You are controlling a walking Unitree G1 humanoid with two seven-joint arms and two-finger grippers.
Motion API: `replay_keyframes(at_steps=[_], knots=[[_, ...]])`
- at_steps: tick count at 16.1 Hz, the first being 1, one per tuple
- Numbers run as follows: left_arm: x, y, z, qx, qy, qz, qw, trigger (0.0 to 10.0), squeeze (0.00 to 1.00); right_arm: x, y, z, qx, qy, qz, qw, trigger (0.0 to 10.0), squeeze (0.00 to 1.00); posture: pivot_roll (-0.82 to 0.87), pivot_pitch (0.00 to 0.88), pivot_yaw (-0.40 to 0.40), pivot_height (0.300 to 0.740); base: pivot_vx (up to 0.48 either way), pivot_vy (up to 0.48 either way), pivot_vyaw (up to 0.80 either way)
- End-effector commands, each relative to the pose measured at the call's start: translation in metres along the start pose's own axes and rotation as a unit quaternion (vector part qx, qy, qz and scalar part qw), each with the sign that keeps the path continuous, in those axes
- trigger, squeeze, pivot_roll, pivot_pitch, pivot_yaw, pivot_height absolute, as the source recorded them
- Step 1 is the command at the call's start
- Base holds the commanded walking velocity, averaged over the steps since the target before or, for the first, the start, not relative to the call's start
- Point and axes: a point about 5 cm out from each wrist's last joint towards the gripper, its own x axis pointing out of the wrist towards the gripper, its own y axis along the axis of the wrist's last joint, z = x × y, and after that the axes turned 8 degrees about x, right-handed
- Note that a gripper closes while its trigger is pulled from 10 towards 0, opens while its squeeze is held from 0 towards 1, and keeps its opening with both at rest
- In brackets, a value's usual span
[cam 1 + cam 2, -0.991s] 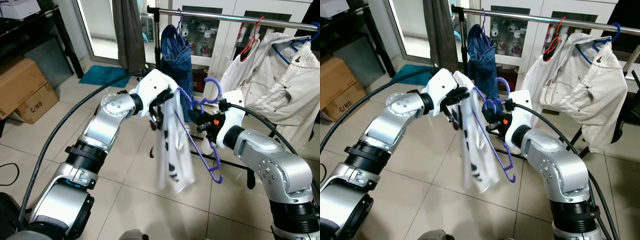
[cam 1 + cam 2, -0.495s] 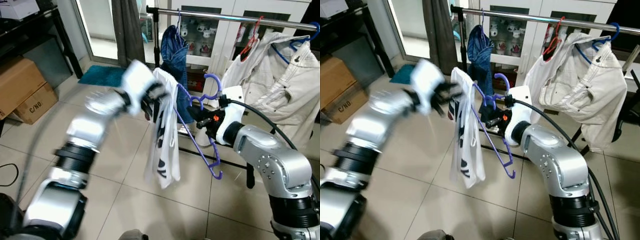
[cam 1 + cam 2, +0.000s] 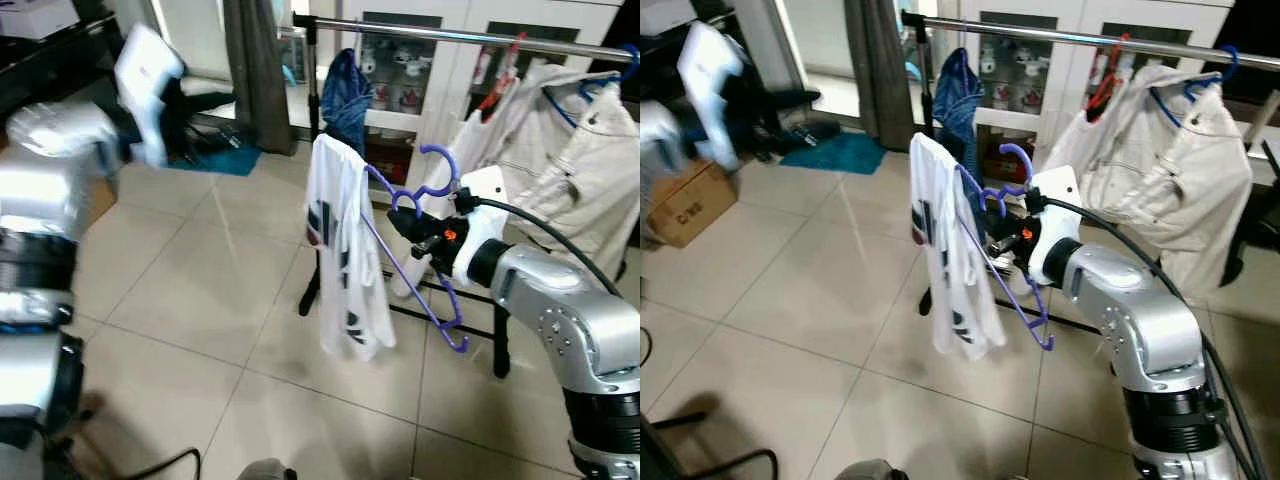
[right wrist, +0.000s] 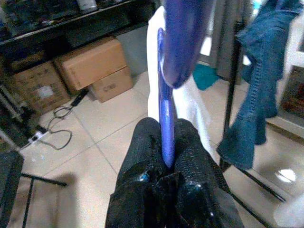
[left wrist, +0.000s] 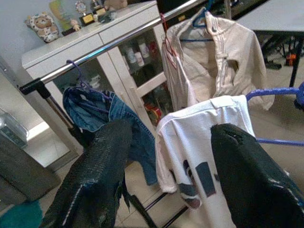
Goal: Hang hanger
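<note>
Purple hanger (image 3: 420,255) with a white shirt (image 3: 345,250) sits clamped in the right claw (image 3: 415,228); left claw (image 5: 166,175) spread apart.

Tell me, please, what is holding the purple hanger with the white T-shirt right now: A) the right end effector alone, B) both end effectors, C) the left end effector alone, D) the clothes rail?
A: the right end effector is shut on the purple hanger, while the left end effector is open and apart from the white T-shirt.

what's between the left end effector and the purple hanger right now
The white shirt, draped on the purple hanger, hangs between them; otherwise bare tiled floor, seen in the left eye view. The left end effector is open.
</note>
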Motion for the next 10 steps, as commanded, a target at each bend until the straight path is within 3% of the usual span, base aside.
replay_keyframes(at_steps=[1, 2, 4, 7, 8, 10], knots=[[-0.005, 0.0, -0.005, 0.008, -0.012, -0.011, 1.0, 10.0, 0.52, -0.004, 0.011, -0.001, -0.03, 0.019, 0.016, 0.999, 10.0, 0.0, 0.13, 0.0, 0.057, 0.74, 0.0, 0.0, 0.0], [-0.007, 0.001, -0.006, 0.018, -0.024, -0.016, 0.999, 10.0, 0.0, -0.007, 0.014, 0.0, -0.05, 0.032, 0.012, 0.998, 10.0, 0.0, 0.13, 0.0, 0.057, 0.74, 0.0, 0.0, 0.0], [-0.006, 0.006, -0.01, 0.021, -0.044, -0.015, 0.999, 10.0, 0.0, -0.014, 0.018, 0.004, -0.095, 0.052, 0.0, 0.994, 10.0, 0.0, 0.13, 0.0, 0.058, 0.74, 0.0, 0.0, 0.0], [-0.003, 0.006, -0.012, 0.009, -0.069, -0.015, 0.997, 10.0, 0.0, -0.016, 0.021, 0.004, -0.126, 0.068, -0.004, 0.99, 10.0, 0.0, 0.13, 0.0, 0.058, 0.74, 0.0, 0.0, 0.0], [-0.003, 0.005, -0.007, -0.007, -0.118, -0.012, 0.993, 10.0, 1.0, -0.017, 0.024, 0.002, -0.135, 0.084, -0.003, 0.987, 10.0, 0.0, 0.13, 0.0, 0.058, 0.74, 0.0, 0.0, 0.0], [0.001, 0.003, 0.004, 0.004, -0.19, -0.016, 0.982, 10.0, 1.0, -0.019, 0.025, -0.002, -0.155, 0.106, -0.007, 0.982, 10.0, 0.0, 0.14, 0.0, 0.055, 0.74, 0.0, 0.0, 0.0]])
